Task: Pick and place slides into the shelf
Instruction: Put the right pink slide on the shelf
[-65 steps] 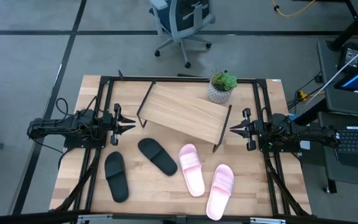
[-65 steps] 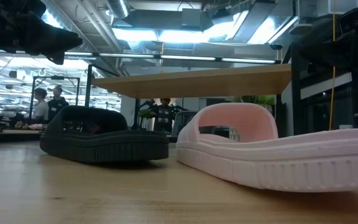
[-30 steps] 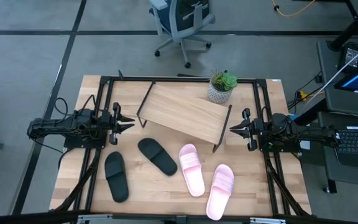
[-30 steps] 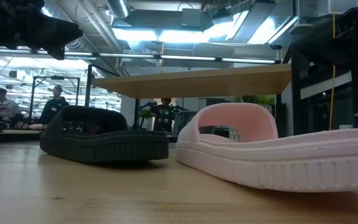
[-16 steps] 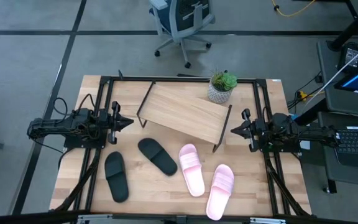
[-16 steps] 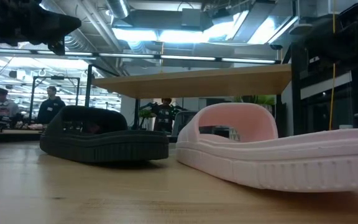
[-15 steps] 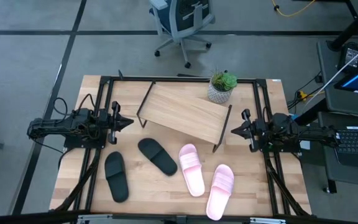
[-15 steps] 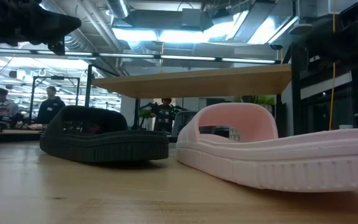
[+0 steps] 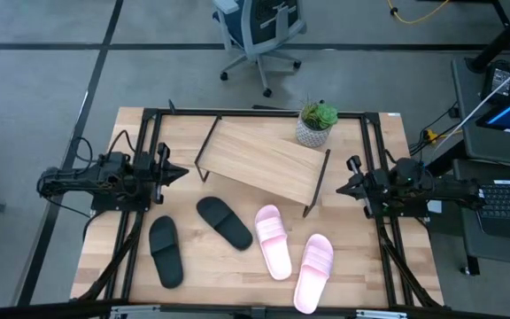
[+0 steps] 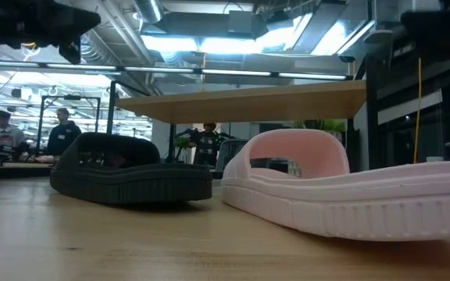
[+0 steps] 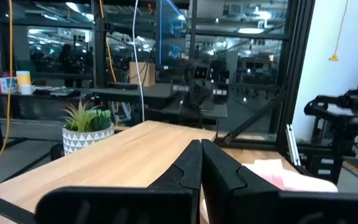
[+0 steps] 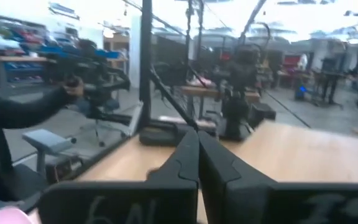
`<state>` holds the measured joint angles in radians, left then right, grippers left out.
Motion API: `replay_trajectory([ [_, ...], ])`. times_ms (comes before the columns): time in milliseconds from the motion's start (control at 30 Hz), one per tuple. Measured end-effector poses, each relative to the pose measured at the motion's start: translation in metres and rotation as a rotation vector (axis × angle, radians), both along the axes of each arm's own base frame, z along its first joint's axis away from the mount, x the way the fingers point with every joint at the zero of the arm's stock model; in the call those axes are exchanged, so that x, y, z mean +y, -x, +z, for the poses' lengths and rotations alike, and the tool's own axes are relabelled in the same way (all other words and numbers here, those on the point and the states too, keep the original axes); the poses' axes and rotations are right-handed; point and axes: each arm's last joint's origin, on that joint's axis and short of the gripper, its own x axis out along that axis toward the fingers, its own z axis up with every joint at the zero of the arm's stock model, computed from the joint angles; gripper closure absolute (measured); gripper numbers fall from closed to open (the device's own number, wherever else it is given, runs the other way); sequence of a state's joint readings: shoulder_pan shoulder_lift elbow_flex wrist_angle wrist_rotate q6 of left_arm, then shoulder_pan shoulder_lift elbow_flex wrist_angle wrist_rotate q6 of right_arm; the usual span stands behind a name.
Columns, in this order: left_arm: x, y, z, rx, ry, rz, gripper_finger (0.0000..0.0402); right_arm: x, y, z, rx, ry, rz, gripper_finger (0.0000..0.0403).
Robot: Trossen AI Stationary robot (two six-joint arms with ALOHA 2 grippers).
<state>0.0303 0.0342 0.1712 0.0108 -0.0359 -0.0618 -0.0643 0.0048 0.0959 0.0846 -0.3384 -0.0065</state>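
Left gripper [image 9: 178, 171] hangs at the left edge of the table [image 9: 118, 257], fingers pressed together, holding nothing. Its tips point at the shelf [image 9: 259, 161], which stands just ahead of them, a strip of bare tabletop between. In the left wrist view the shut fingers [image 11: 194, 165] meet in a point over the shelf's pale board [image 11: 123, 155].

Right gripper [image 9: 341, 188] sits at the right edge, fingers likewise pressed together, empty. Its tips aim at the shelf's right end and black leg [image 9: 316, 184], near but apart.

Shelf lies skewed across the back half of the table; potted plant [image 9: 315, 123] touches or stands just beside its back right corner.

All four slides lie on the table in front of the shelf, none on it:
- black slide [image 9: 166, 251], nearest the left fingers, below and forward of them.
- second black slide [image 9: 224, 221], angled, close under the shelf's front edge.
- pink slide [image 9: 273, 241], between the grippers.
- second pink slide [image 9: 313, 272], forward of the right fingers, at the front table edge.

Open wood lies between each gripper and its nearest slide.
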Motion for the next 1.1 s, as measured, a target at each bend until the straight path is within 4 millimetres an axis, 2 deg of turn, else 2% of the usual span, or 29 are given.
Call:
replay_trajectory([
  [100,0.0,0.0,0.011,0.007,-0.016,0.008,0.0401,0.0,0.002,0.005,0.018,0.024,0.002,0.0401],
  [200,0.0,-0.004,0.013,0.055,-0.015,0.013,0.0401,0.0,0.004,0.008,0.055,0.025,-0.006,0.0401],
  [400,0.003,-0.014,0.028,0.127,-0.004,0.075,0.0401,0.0,0.009,0.02,0.027,0.027,-0.007,0.0401],
  [600,0.0,-0.027,0.042,0.214,0.013,0.045,0.0401,0.001,0.008,0.029,0.067,-0.02,0.007,0.0402],
  [833,-0.012,-0.047,0.044,0.281,-0.033,-0.047,0.0401,0.004,-0.005,0.051,0.134,0.021,0.039,0.0402],
  [1100,-0.025,-0.07,0.036,0.319,-0.056,-0.078,0.0401,0.01,-0.033,0.059,0.385,0.002,0.038,0.0402],
])
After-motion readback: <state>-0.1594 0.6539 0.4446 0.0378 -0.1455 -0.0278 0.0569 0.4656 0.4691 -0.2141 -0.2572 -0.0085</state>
